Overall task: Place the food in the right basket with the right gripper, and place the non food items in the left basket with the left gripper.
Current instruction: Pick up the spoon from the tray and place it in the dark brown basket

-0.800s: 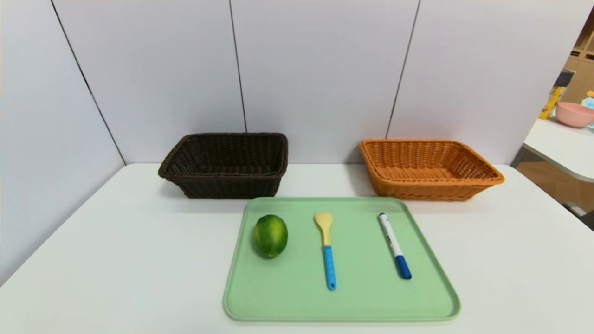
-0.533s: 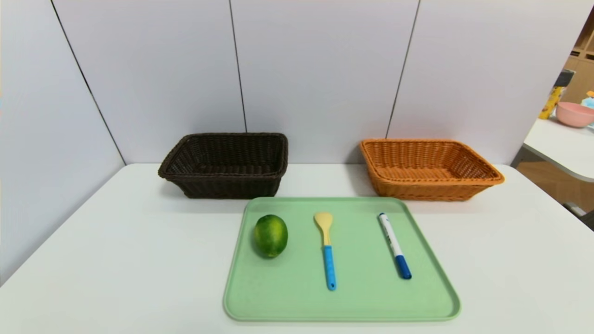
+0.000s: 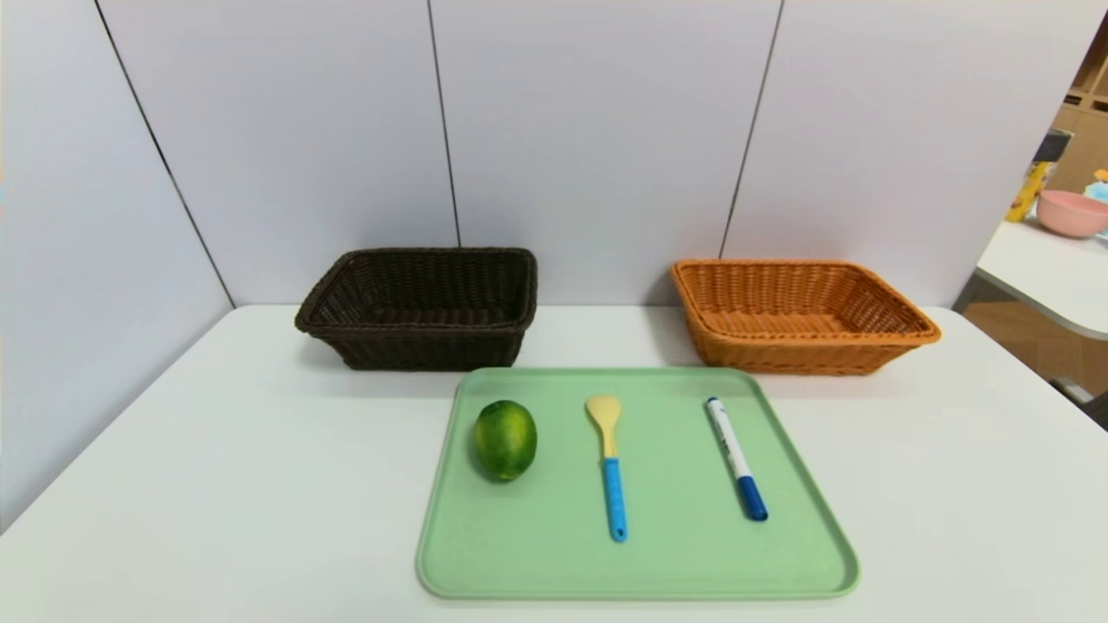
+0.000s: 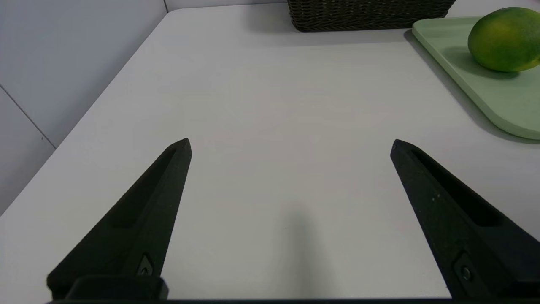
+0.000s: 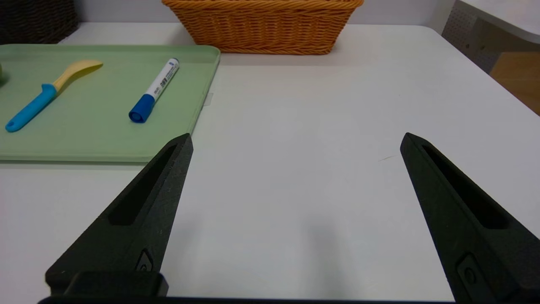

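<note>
A: Item one, the tray?

B: Pale green tray (image 3: 554, 562), flat on the white table (image 3: 216, 484), near the front edge. Three things lie on it in a row, all apart from one another.

A: List them.

B: Lime (image 3: 505, 439), dark green, on the tray's left part. Spoon-spatula (image 3: 609, 463) in the middle, yellow head toward the baskets, blue handle toward the robot. White marker (image 3: 736, 457) on the right part, blue cap at the near end, lying slightly slanted.

A: Baskets?

B: Dark brown wicker basket (image 3: 421, 307) behind the tray's left corner, nothing visible inside. Orange wicker basket (image 3: 796, 316) behind the right corner, likewise. Both stand against the grey wall panels, well apart from each other.

A: Grippers?

B: Left gripper (image 4: 291, 143), jaws spread wide, holding nothing, low over bare table left of the tray, the lime ahead and to one side. Right gripper (image 5: 296, 139), jaws also spread wide, nothing between them, over bare table right of the tray, the marker nearest it.

A: Background?

B: Pink bowl (image 3: 1072, 213) on a separate table at far right.
</note>
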`<control>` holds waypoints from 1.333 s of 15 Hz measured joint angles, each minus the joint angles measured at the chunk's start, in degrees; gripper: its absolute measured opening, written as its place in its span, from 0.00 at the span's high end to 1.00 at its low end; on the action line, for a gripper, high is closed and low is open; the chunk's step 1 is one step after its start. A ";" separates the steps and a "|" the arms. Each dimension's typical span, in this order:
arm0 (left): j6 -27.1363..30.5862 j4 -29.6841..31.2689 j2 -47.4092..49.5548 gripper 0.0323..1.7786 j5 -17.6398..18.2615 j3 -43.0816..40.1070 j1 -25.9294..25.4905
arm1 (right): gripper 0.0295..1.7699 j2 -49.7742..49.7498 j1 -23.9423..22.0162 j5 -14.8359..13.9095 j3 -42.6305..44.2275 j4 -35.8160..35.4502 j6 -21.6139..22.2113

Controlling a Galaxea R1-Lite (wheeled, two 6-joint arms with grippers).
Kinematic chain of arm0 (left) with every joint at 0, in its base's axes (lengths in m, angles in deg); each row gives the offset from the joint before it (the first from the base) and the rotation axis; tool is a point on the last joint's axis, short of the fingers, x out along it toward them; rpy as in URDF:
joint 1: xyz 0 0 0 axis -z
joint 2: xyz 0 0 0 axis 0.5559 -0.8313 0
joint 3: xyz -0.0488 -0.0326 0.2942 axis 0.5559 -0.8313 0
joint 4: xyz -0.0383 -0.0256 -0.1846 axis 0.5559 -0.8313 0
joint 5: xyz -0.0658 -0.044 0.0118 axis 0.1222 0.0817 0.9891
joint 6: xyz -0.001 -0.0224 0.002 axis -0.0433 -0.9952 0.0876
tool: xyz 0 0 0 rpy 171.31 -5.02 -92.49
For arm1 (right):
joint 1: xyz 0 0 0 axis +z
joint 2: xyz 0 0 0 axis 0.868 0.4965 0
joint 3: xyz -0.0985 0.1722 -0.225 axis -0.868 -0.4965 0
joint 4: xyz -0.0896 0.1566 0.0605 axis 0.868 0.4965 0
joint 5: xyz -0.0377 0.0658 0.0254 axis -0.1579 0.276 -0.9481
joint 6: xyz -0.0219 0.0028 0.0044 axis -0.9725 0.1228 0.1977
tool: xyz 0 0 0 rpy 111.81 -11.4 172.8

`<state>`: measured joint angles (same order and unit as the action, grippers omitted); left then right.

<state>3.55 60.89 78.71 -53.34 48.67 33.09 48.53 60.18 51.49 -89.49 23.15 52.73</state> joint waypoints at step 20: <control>5.08 -6.70 -14.08 0.05 0.06 12.87 2.08 | 0.04 0.00 0.05 -0.02 0.00 -0.02 0.00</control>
<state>8.63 54.19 64.63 -53.28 61.54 35.17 48.53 60.23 51.46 -89.49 23.13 52.73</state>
